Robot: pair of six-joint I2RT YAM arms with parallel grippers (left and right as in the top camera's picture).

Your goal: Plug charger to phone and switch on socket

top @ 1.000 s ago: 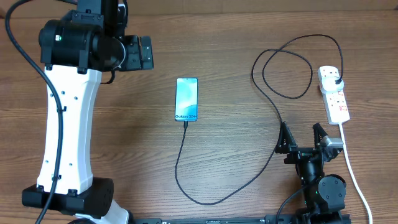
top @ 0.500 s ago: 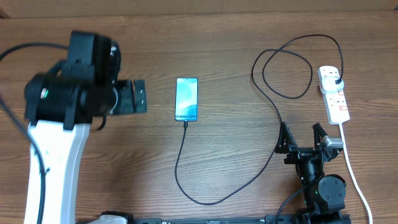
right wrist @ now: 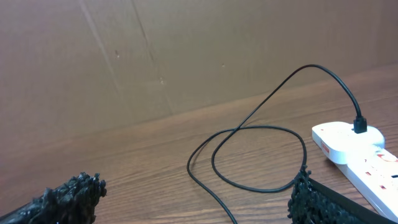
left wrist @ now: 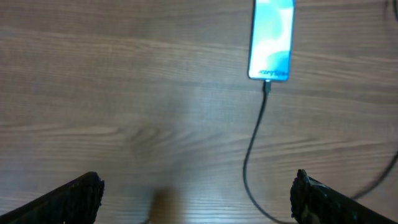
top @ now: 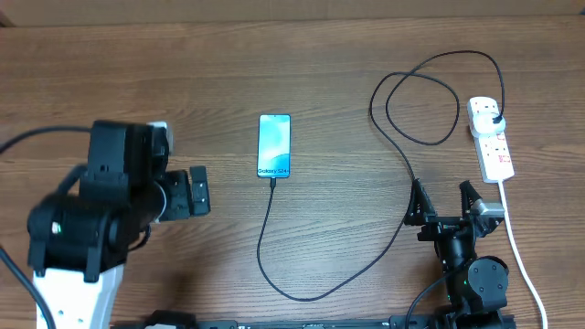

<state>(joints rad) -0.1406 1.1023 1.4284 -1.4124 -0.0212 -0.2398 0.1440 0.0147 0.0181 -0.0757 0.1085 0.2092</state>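
Overhead: phone [top: 274, 145], charger [top: 265, 247] plugged in, lies apart to the right of the left gripper [top: 202, 191]. Right gripper [top: 445, 203] sits near the socket [top: 492, 146]. Both grippers released, empty.

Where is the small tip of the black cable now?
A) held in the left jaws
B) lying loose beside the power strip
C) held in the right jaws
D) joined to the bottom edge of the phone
D: in the left wrist view the cable runs straight up to the phone, and its tip meets the edge below the dark text.
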